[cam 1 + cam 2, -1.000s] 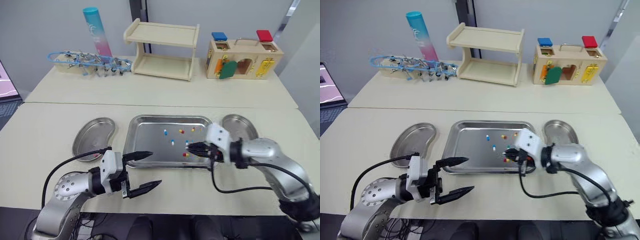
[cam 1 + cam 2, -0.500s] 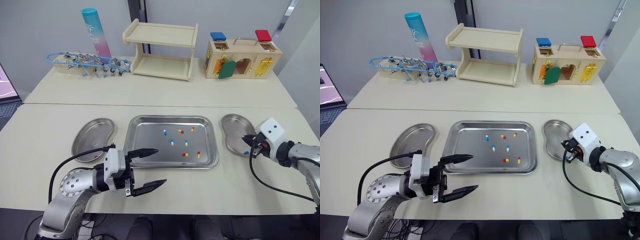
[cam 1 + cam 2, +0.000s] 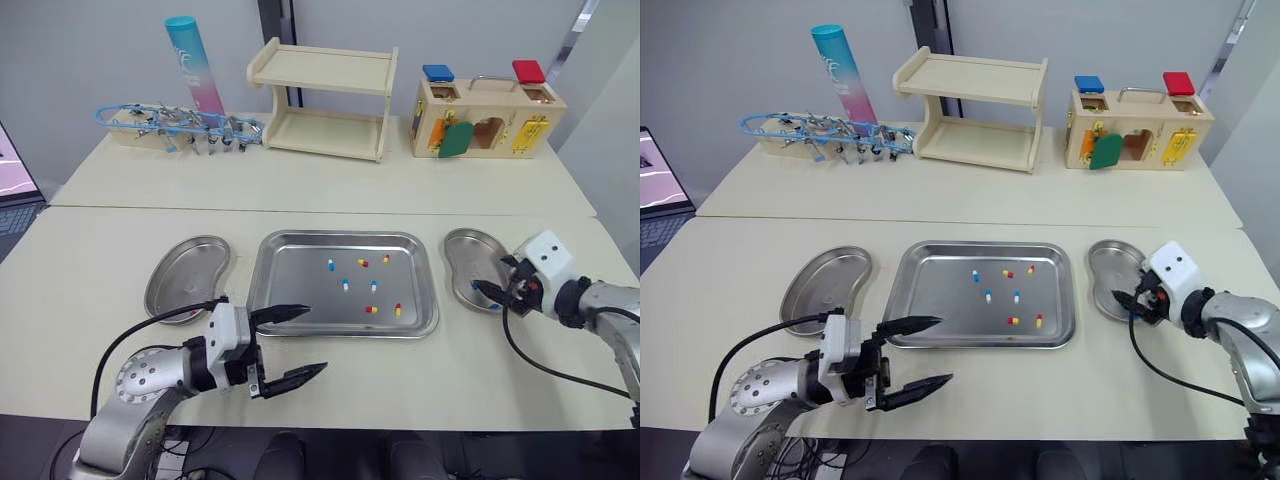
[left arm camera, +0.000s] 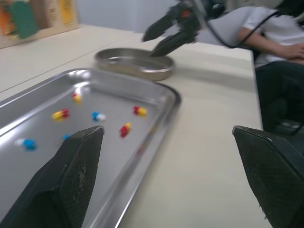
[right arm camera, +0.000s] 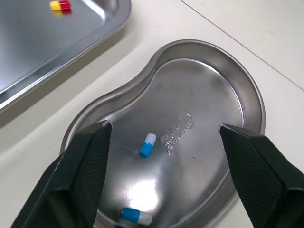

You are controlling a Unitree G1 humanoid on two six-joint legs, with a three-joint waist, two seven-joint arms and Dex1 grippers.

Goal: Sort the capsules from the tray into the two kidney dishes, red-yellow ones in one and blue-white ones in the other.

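The steel tray (image 3: 290, 262) lies mid-table and holds several capsules, red-yellow ones (image 3: 370, 309) and blue-white ones (image 3: 345, 285). A kidney dish (image 3: 187, 277) sits to its left and another kidney dish (image 3: 462, 250) to its right. My right gripper (image 3: 486, 293) hovers open just above the right dish's near end. In the right wrist view two blue-white capsules (image 5: 147, 145) lie loose in that dish (image 5: 223, 80) between the spread fingers (image 5: 80, 171). My left gripper (image 3: 292, 343) is open and empty, low over the table in front of the tray's near left corner.
Along the back stand a rack of blue clips (image 3: 175, 125), a blue-pink tube (image 3: 193, 60), a wooden shelf (image 3: 320, 100) and a wooden lock box (image 3: 487, 115). A laptop edge (image 3: 10, 165) shows far left. A seated person (image 4: 270, 33) shows in the left wrist view beyond the right dish.
My right gripper left the tray, swung right over the right dish and opened; a blue-white capsule now lies free in the dish. The left gripper stayed open near the tray's front.
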